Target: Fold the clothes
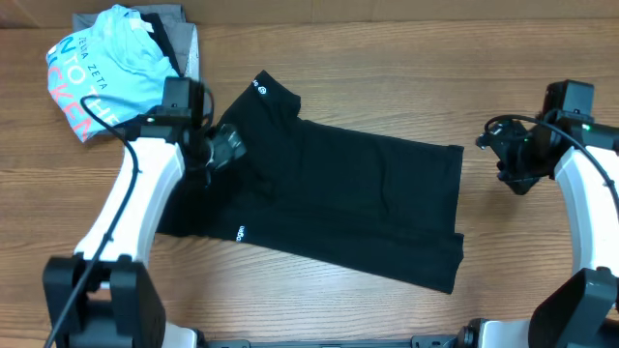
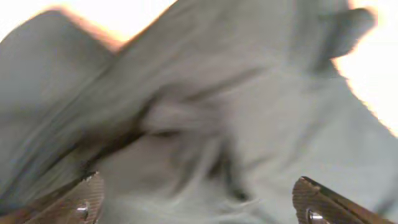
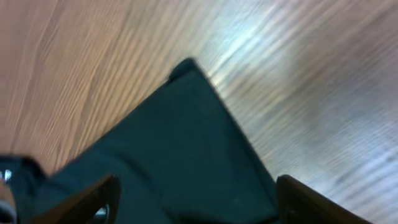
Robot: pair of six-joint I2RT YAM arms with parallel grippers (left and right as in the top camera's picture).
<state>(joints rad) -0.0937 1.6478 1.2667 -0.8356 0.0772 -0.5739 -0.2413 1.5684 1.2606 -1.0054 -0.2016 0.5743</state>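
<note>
The clothes, a black T-shirt (image 1: 358, 193), lie folded lengthwise across the middle of the table, with a small white logo (image 1: 259, 84) at the neck end. My left gripper (image 1: 230, 145) hovers over the shirt's left part. In the left wrist view its fingers (image 2: 84, 199) stand wide apart over blurred fabric (image 2: 205, 124), gripping nothing. My right gripper (image 1: 495, 152) is just off the shirt's right edge. The right wrist view shows it open (image 3: 196, 202) above a pointed corner of the dark shirt (image 3: 174, 143), not holding it.
A light blue tee with lettering (image 1: 106, 72) is bunched at the back left corner, lying on grey folded garments (image 1: 179, 39). Bare wooden table (image 1: 387, 77) surrounds the shirt; the arm bases stand at the front edge.
</note>
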